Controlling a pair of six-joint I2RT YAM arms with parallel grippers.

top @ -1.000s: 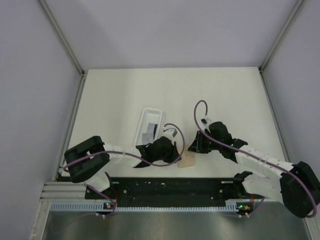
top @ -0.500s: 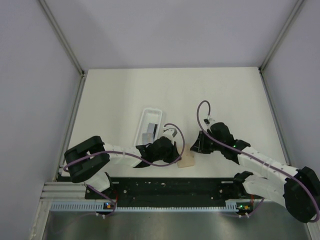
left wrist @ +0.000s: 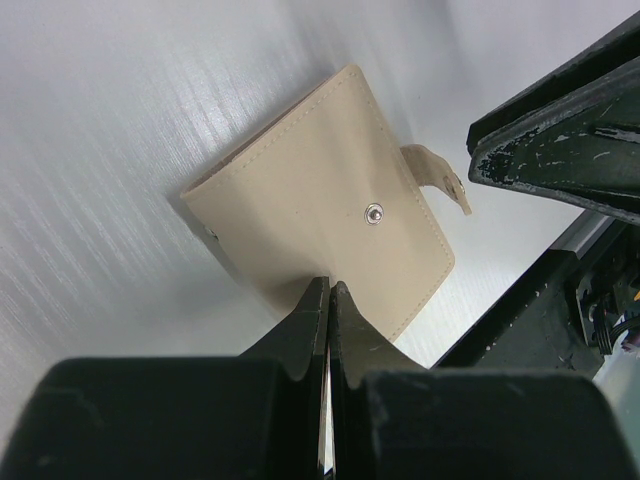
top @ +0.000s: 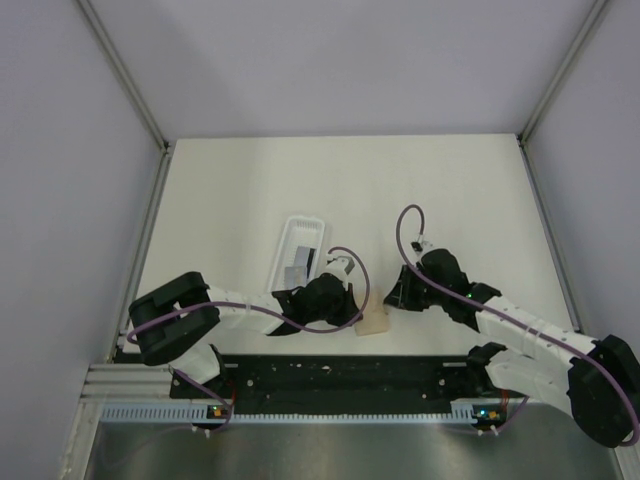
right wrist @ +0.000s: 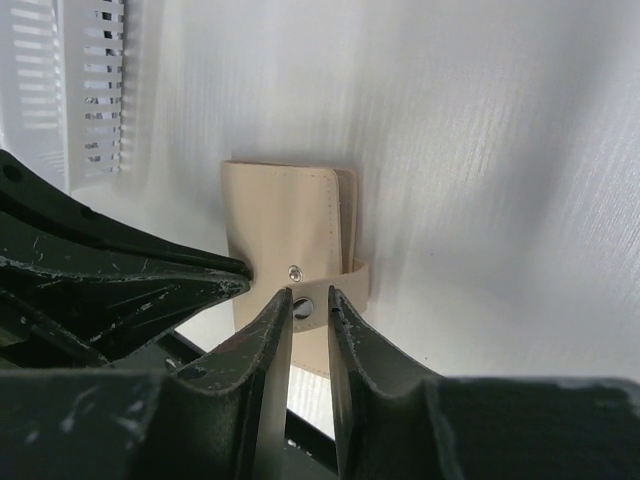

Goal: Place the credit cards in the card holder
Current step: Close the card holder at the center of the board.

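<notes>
The tan card holder (top: 375,322) lies closed on the white table near the front edge, its snap stud (left wrist: 373,212) facing up. My left gripper (left wrist: 329,287) is shut, its tips resting on the holder's near edge. My right gripper (right wrist: 309,296) stands a narrow gap apart over the closing tab (right wrist: 352,285), with the tab's snap (right wrist: 303,308) showing between the fingers. The tab (left wrist: 438,176) sticks out loose from the holder's side. A grey flat piece (top: 300,264), apparently one of the credit cards, lies in the clear tray.
The long clear tray (top: 296,232) sits left of centre, just behind my left wrist. A black rail (top: 340,375) runs along the table's near edge, close to the holder. Grey walls close in the table on three sides.
My right gripper has crept a little nearer and lower over the holder's tab, its jaws narrowing slightly. The left gripper and the holder have stayed put.
</notes>
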